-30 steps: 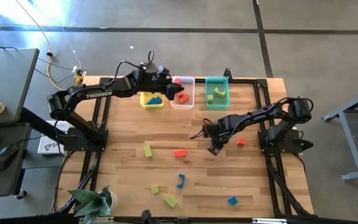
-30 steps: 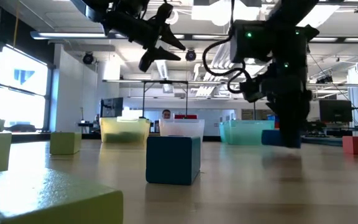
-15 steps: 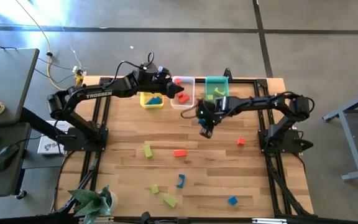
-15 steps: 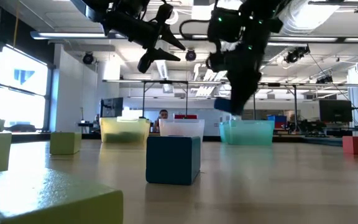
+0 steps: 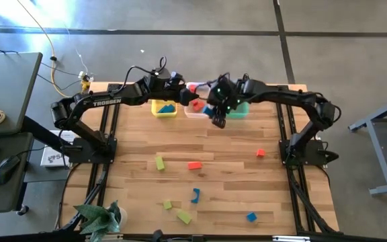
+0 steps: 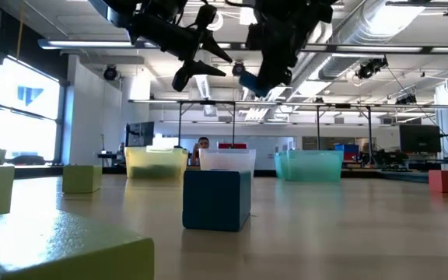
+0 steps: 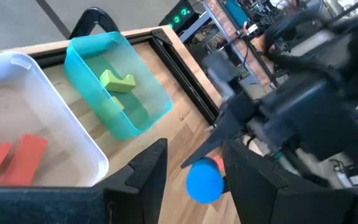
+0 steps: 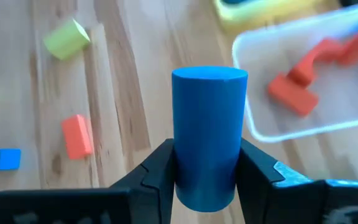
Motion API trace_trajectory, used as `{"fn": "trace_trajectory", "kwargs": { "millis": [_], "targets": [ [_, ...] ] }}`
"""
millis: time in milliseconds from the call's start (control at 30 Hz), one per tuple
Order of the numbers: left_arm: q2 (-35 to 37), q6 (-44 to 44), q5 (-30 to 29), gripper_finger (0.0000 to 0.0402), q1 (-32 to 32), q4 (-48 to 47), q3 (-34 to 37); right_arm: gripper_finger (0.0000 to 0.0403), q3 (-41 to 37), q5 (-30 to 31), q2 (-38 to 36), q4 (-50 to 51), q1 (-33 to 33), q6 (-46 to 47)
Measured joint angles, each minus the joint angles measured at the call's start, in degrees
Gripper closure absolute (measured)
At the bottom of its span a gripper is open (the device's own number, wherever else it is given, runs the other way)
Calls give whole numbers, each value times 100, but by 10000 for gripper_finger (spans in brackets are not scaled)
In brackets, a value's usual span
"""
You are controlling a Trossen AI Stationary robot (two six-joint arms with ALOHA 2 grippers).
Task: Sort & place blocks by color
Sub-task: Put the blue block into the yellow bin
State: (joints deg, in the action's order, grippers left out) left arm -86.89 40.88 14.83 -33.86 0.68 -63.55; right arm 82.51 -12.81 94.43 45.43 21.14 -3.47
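Note:
My right gripper (image 5: 218, 119) hangs high over the table just in front of the clear bin (image 5: 198, 113), shut on a blue cylinder block (image 8: 209, 130), which also shows in the low view as a blue block (image 6: 248, 80). My left gripper (image 5: 184, 96) hovers open over the clear bin's far side with nothing between its fingers (image 7: 146, 177). Red blocks (image 8: 303, 87) lie on the clear bin's floor, yellow-green blocks (image 7: 118, 81) in the teal bin (image 7: 89, 53), and a blue block (image 5: 166, 108) in the yellow bin (image 5: 164, 113). My right gripper pinches the cylinder's curved side near its rear end (image 8: 205, 183) between its two fingers. The fingers slant down from the table's right side and lie along the cylinder, whose flat free end (image 8: 210, 74) points away from the gripper. It is lifted well clear of the table.
Loose on the wood lie a yellow-green block (image 5: 160, 163), a red bar (image 5: 194, 165), a red cube (image 5: 261, 153), a blue arch (image 5: 195, 195), two green blocks (image 5: 167, 204) (image 5: 183, 216) and a blue block (image 5: 251, 216). A potted plant (image 5: 99, 218) stands at the near left corner.
My right gripper has risen from low over the table's right middle and swung toward the far left, to the bins, rolling its wrist and carrying the blue cylinder lifted clear. My left gripper has stayed over the clear bin.

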Motion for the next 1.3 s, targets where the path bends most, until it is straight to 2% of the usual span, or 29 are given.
{"fn": "trace_trajectory", "kwargs": {
  "millis": [200,467,933,1300],
  "targets": [
    [-2,274,-7,257,100,57,0,297,378,-180,0,-15,225,-177],
    [-4,800,-65,257,291,99,0,297,480,-178,0,-88,403,-48],
    [-7,846,-849,256,596,182,0,297,480,-278,0,-114,356,202],
    [-123,711,-753,203,615,203,0,297,480,-352,0,-216,280,507]
  ]
}}
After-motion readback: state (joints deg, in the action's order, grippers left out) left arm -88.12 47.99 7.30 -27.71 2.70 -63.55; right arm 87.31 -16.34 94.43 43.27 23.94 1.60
